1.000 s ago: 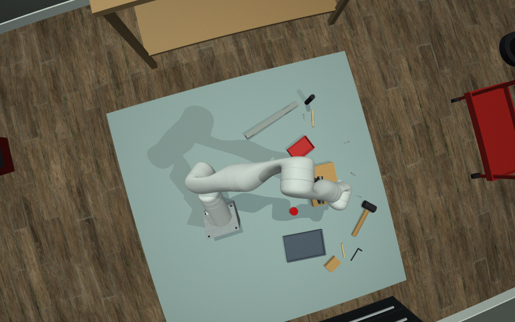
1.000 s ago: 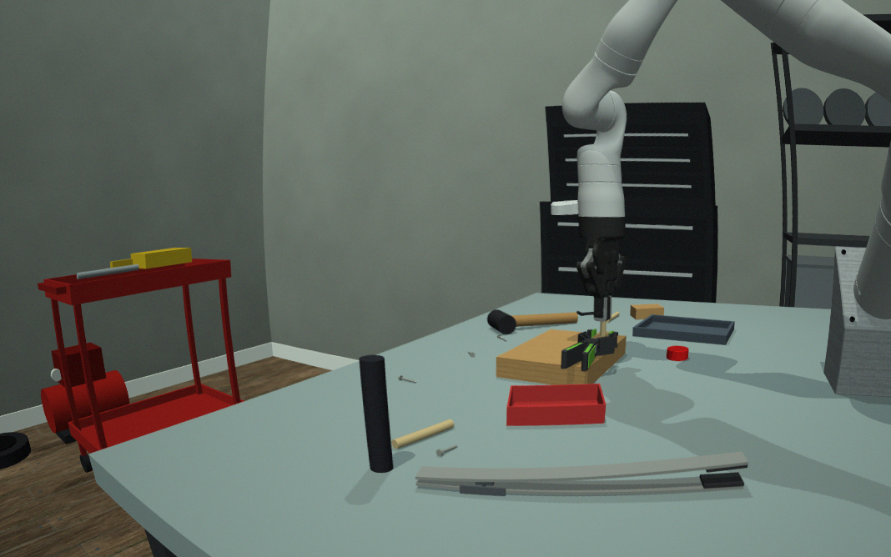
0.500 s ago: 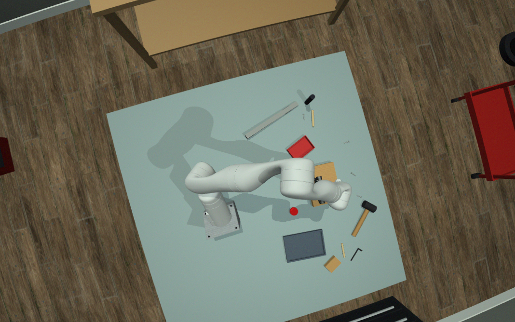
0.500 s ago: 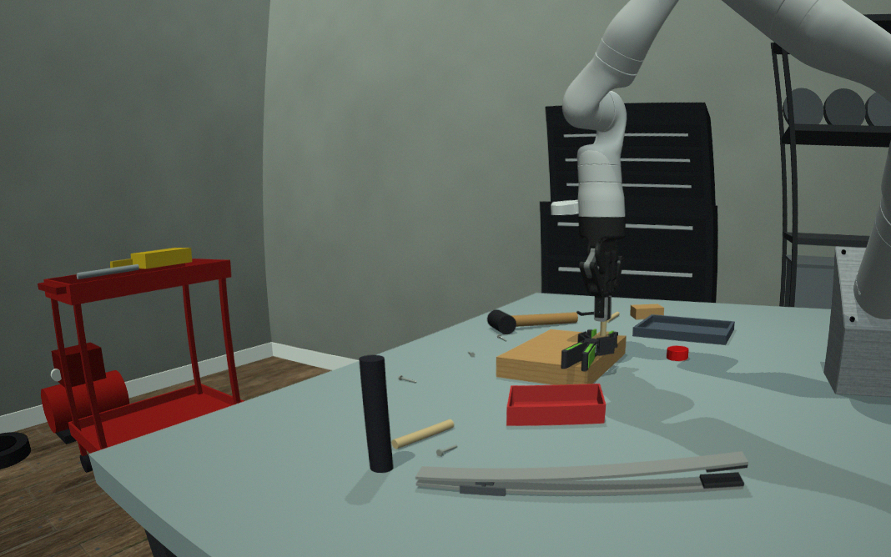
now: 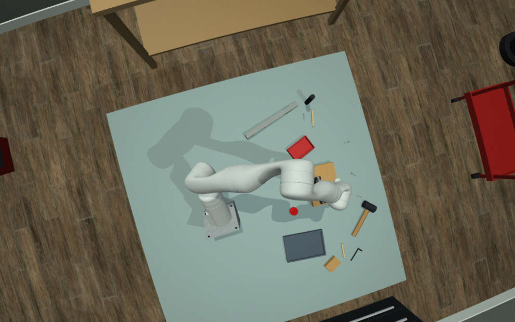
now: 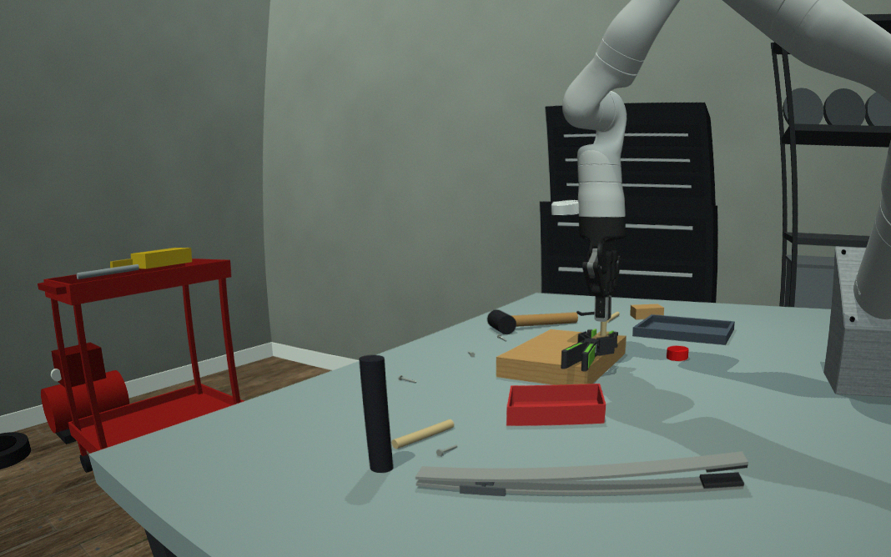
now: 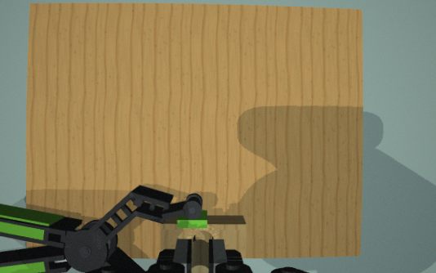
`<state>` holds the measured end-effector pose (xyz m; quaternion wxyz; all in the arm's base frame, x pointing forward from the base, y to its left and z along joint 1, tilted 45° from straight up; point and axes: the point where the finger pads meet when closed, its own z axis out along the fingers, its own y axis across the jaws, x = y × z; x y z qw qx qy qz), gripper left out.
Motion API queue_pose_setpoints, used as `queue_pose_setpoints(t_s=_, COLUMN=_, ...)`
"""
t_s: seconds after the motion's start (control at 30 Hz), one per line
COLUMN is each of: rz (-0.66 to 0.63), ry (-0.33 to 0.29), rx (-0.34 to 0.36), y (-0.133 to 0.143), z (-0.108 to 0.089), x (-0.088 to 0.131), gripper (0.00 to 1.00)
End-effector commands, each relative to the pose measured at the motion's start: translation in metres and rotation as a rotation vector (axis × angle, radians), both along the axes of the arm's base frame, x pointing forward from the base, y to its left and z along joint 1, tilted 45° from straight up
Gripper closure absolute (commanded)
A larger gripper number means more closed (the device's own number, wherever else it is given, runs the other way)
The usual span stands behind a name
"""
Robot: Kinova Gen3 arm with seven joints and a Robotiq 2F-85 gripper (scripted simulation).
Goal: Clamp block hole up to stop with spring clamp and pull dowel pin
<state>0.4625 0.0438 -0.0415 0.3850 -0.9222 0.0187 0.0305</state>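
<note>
Gripping the upright pin point(image 6: 603, 327) point(image 7: 200, 257) on its shaft above the block point(image 7: 237, 241), the hand point(image 6: 602, 318) point(image 7: 200, 260) is clamped on light, stiff wood, likely smooth enough to slip, so twist with a straight pull.
</note>
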Motion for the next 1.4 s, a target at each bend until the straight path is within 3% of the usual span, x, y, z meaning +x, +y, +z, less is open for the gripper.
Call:
queue_pose_setpoints(t_s=0.0, rz=0.010, ry=-0.028, rx=-0.005, y=-0.0033, z=-0.0022, x=0.0036, gripper=0.90)
queue_pose_setpoints(t_s=1.37, rz=0.155, ry=-0.173, rx=0.002, y=-0.0035, z=-0.0021, x=0.0037, gripper=0.90)
